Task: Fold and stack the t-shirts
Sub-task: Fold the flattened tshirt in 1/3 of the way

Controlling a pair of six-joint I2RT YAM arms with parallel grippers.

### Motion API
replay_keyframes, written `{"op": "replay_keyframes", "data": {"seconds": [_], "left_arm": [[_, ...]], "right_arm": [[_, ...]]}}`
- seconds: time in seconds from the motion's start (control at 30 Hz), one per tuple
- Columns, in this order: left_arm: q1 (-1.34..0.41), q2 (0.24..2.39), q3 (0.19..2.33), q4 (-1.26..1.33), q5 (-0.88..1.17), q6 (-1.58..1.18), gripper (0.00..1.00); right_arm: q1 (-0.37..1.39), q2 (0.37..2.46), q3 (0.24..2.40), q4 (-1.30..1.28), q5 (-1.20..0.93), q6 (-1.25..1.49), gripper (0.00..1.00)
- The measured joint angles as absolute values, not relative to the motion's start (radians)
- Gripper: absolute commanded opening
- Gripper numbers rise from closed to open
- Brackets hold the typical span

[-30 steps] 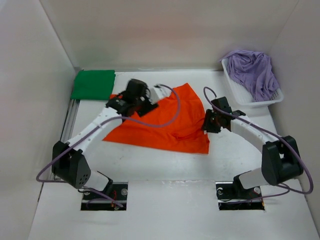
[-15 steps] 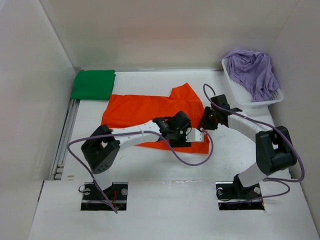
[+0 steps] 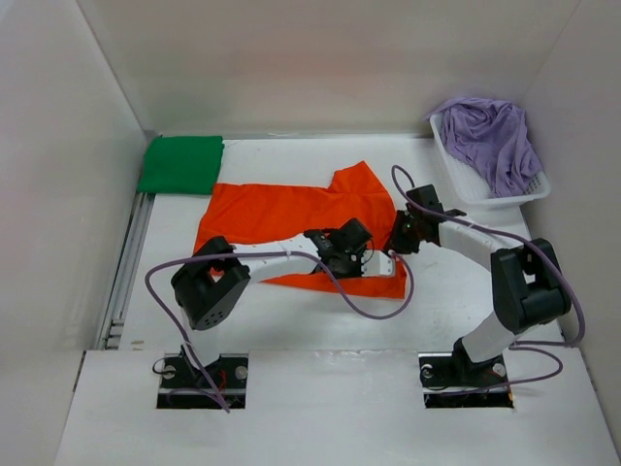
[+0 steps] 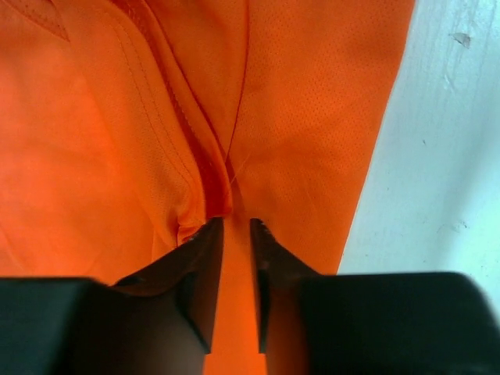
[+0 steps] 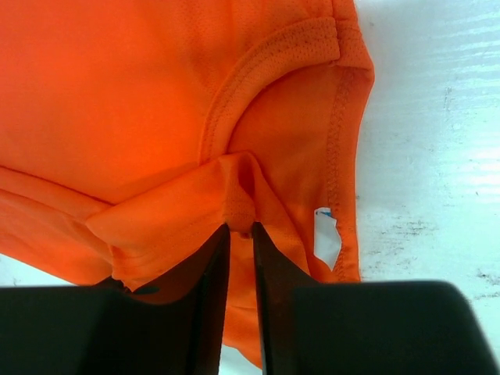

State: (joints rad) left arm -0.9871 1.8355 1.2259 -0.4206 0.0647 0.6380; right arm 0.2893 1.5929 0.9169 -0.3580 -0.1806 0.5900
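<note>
The bright orange t-shirt lies spread across the middle of the table. My left gripper reaches over to its near right part. In the left wrist view its jaws stand narrowly shut, with creases of orange cloth running into the tips. My right gripper is at the shirt's right edge, and in the right wrist view it pinches a bunched fold by the collar. The green t-shirt lies folded at the far left. The lavender t-shirt is heaped in the basket.
A white mesh basket stands at the far right against the wall. White walls close the table in on three sides. A metal rail runs along the left edge. Purple cables loop from both arms, the left one over the shirt's near edge.
My left arm swung from the shirt's far left corner across to its near right edge, and the shirt now lies flatter. Both grippers narrowed onto orange cloth.
</note>
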Motion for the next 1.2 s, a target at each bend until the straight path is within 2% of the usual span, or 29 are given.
{"op": "replay_keyframes", "data": {"seconds": [0.23, 0.6, 0.87, 1.0, 1.2], "left_arm": [[-0.95, 1.849, 1.243, -0.415, 0.065, 0.611, 0.05], [-0.884, 1.881, 1.317, -0.407, 0.065, 0.569, 0.02], [-0.876, 1.886, 1.329, -0.455, 0.151, 0.608, 0.37], [-0.915, 1.886, 1.329, -0.488, 0.203, 0.622, 0.44], [-0.925, 1.886, 1.329, -0.526, 0.251, 0.622, 0.47]], "right_arm": [[0.289, 1.605, 0.917, -0.358, -0.188, 0.592, 0.13], [0.288, 1.611, 0.984, -0.366, -0.192, 0.593, 0.1], [0.288, 1.637, 1.031, -0.367, -0.192, 0.593, 0.1], [0.288, 1.649, 1.031, -0.367, -0.192, 0.594, 0.1], [0.288, 1.65, 1.031, -0.368, -0.192, 0.595, 0.1]]}}
